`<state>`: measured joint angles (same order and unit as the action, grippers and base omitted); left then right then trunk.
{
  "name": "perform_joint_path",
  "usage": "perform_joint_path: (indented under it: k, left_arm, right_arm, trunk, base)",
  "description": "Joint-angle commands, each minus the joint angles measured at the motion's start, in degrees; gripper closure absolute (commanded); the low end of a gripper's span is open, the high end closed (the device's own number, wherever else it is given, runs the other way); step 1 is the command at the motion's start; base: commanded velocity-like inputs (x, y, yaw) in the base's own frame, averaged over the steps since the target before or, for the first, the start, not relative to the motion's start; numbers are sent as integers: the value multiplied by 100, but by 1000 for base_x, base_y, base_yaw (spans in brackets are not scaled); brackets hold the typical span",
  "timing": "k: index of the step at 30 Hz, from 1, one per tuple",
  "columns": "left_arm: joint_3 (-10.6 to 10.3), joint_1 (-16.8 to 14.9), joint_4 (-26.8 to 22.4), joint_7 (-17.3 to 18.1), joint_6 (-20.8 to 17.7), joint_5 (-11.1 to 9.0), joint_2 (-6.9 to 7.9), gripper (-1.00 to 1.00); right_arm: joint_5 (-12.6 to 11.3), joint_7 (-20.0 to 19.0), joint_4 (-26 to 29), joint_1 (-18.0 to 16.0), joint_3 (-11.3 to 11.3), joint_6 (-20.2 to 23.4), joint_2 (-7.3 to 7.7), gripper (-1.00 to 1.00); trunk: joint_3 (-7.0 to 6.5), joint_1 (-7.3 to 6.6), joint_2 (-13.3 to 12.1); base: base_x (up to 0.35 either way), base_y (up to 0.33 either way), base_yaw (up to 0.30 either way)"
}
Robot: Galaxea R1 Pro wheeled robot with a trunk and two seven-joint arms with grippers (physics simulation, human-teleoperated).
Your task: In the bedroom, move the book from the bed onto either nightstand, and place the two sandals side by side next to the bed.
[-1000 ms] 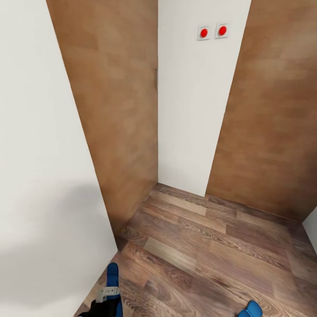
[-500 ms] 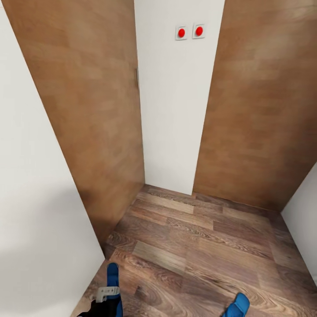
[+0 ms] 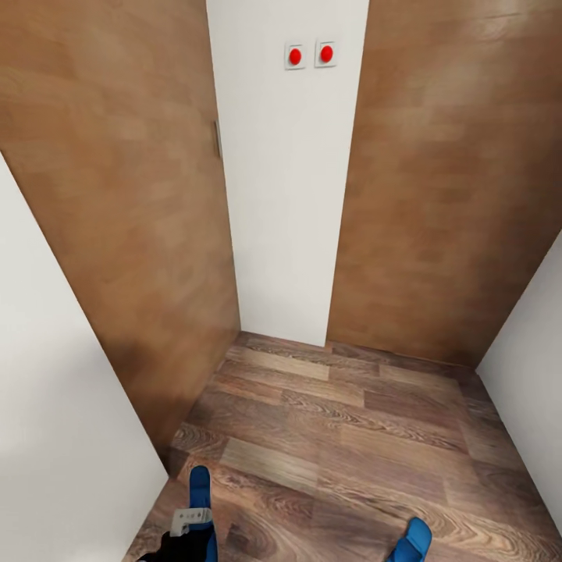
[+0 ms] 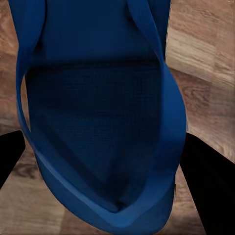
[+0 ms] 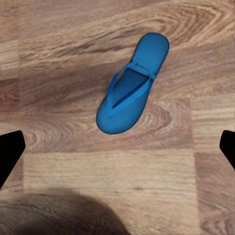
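My left gripper (image 3: 184, 538) shows at the bottom edge of the head view, shut on one bright blue sandal (image 3: 200, 490) whose end sticks out forward over the floor. Up close, that sandal (image 4: 98, 112) spans the whole gap between the dark fingers (image 4: 208, 191). The other sandal (image 5: 131, 84) lies flat on the wood floor, strap up, under my right gripper (image 5: 121, 144), which is open with its fingers far apart. In the head view it is the sandal (image 3: 411, 542) at the bottom right. The book, the bed and the nightstands are out of view.
I face a narrow corner of the room. A brown wooden door (image 3: 117, 234) stands on the left and another door (image 3: 453, 195) on the right. A white wall strip (image 3: 285, 195) with two red switches (image 3: 310, 55) sits between them. White walls close in on both sides of the plank floor (image 3: 336, 437).
The whole picture has slid leftward, so the camera has turned right. The left gripper keeps the sandal at the same spot in the view; the floor sandal has shifted with the floor.
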<state>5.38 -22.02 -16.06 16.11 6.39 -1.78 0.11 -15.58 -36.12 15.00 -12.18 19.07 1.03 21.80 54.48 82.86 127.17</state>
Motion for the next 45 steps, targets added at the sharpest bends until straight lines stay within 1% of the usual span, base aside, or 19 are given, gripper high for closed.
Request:
perform_joint_path:
  k: [1, 15, 18, 37, 45]
  left_arm:
    - [42, -4, 7, 69, 4, -14, 0, 100]
    - [42, -4, 7, 70, 3, -6, -2, 100]
    - [42, -4, 7, 71, 7, -6, -2, 100]
    - [42, -4, 7, 73, 9, -8, -1, 100]
    - [42, -4, 7, 73, 10, -12, 2, 100]
  right_arm:
    - [-33, -27, -6, -4, 9, 11, 1, -100]
    - [-33, -27, -6, -4, 9, 11, 1, -100]
    - [-33, -27, -6, -4, 9, 11, 2, -100]
    - [-33, -27, -6, -4, 9, 12, 1, -100]
    - [-33, -33, -6, -4, 9, 11, 0, -100]
  trunk:
    - [5, 2, 2]
    - [5, 2, 2]
    - [5, 2, 2]
    - [5, 2, 2]
    - [5, 2, 2]
  base:
    - [279, 94, -14]
    - [308, 72, -2]
    - [156, 4, -91]
    - [9, 1, -226]
    - [172, 107, -235]
